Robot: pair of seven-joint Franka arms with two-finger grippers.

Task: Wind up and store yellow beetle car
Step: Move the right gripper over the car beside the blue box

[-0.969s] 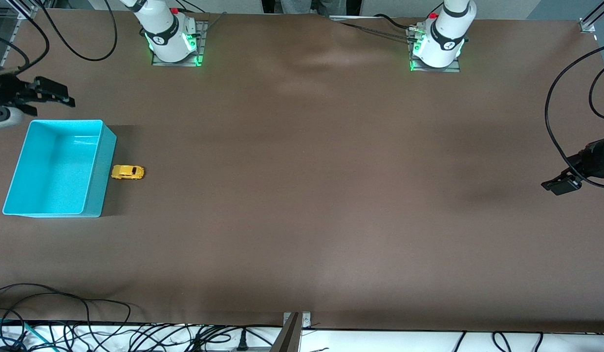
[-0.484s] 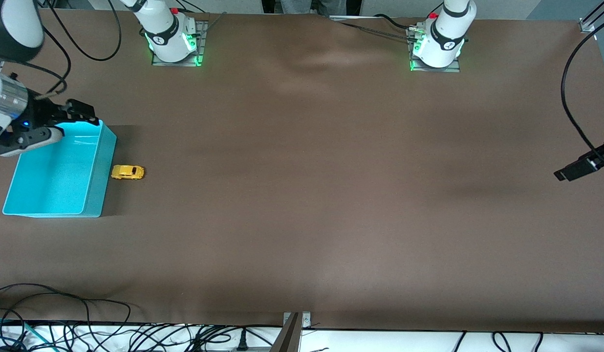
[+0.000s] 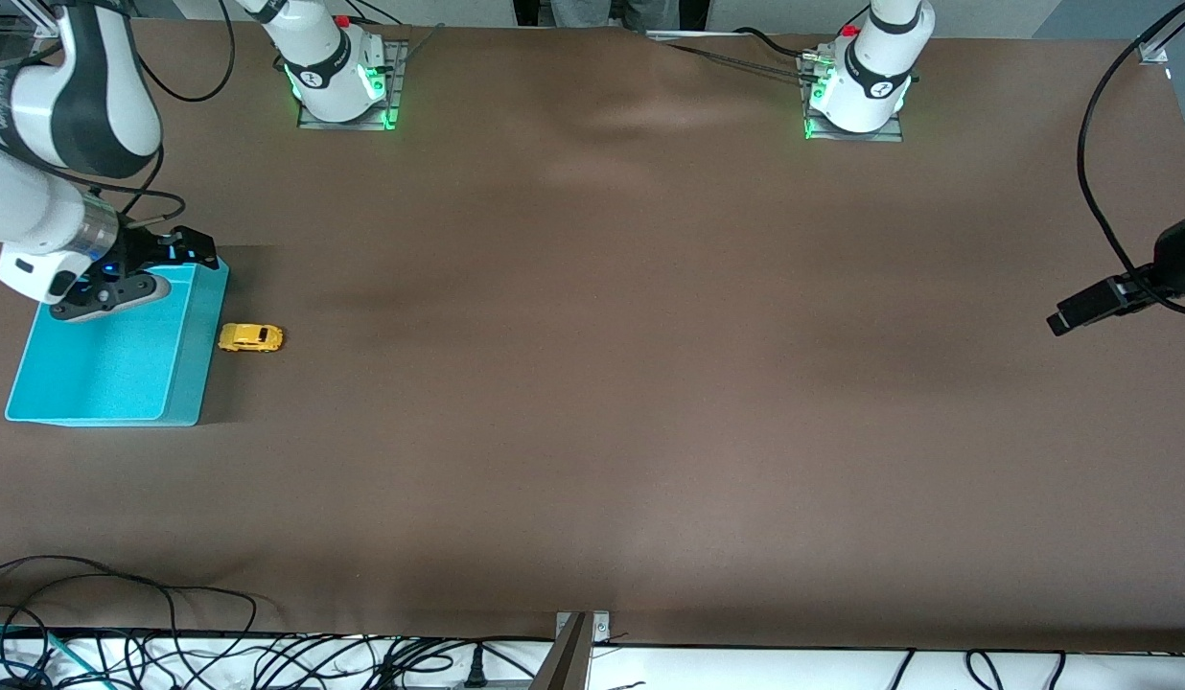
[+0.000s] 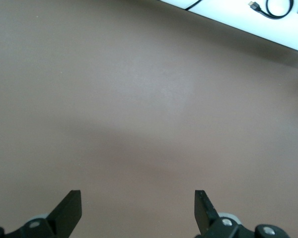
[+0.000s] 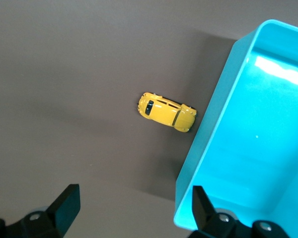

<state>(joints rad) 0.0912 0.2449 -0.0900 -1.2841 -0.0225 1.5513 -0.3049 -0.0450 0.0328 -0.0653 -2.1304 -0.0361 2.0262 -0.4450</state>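
The yellow beetle car (image 3: 251,337) stands on the brown table, right beside the long wall of the teal bin (image 3: 203,337) near the right arm's end of the table. In the right wrist view the car (image 5: 166,111) almost touches the bin's wall (image 5: 207,148). My right gripper (image 3: 192,249) is open and empty, up over the bin's corner that lies farthest from the front camera on the car's side; its open jaws (image 5: 134,201) show no object between them. My left gripper (image 3: 1081,309) is open and empty over bare table (image 4: 137,203) at the left arm's end.
The bin holds nothing. Loose black cables (image 3: 171,642) lie along the table edge nearest the front camera, with a metal bracket (image 3: 578,632) at its middle. The two arm bases (image 3: 343,81) (image 3: 856,91) stand at the edge farthest from it.
My right arm has swung in from the table's end and now hangs over the bin's corner. My left gripper has risen higher over the table. The car has not moved.
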